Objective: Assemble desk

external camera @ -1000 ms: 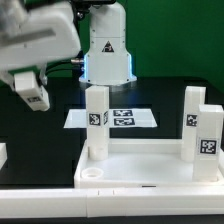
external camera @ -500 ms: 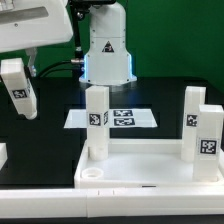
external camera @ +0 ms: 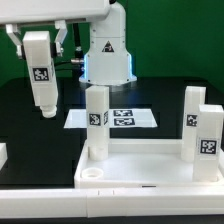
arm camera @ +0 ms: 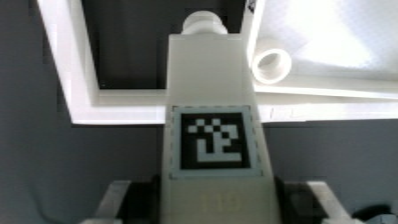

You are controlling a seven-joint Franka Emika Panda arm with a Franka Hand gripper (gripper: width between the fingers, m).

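White plastic desk kit, partly assembled, on a black table.

Item 1: wide white rectangular rimmed plastic panel (external camera: 150,172), lying flat at the near side of the table. An open round corner socket (external camera: 92,173) is seen at its near corner on the exterior view's left; it is judged to be kept free for the next leg.

Item 2: short white plastic bar legs with black-and-white square tags, standing upright on the panel: one (external camera: 96,122) toward the exterior view's left, two (external camera: 191,122) (external camera: 208,140) at the exterior view's right, close together. They are judged to be seated already.

Item 3: fourth white tagged bar leg (external camera: 41,73), carried clear of the table at the far left of the exterior view, hanging nearly upright with its threaded tip downward. In the wrist view the leg (arm camera: 215,120) is seen gripped between the two fingers of the robot gripper (arm camera: 215,195), jaws narrowed onto it; it is held lengthwise so that its tip can be lowered into a socket (arm camera: 274,66).

Item 4: thin flat white marker board (external camera: 123,118), fixed behind the panel.

Changes noted: half a second ago the carried leg was tilted and lower, nearer the left edge; it has since been raised, turned upright and brought rightward. Panel and standing legs are unchanged.
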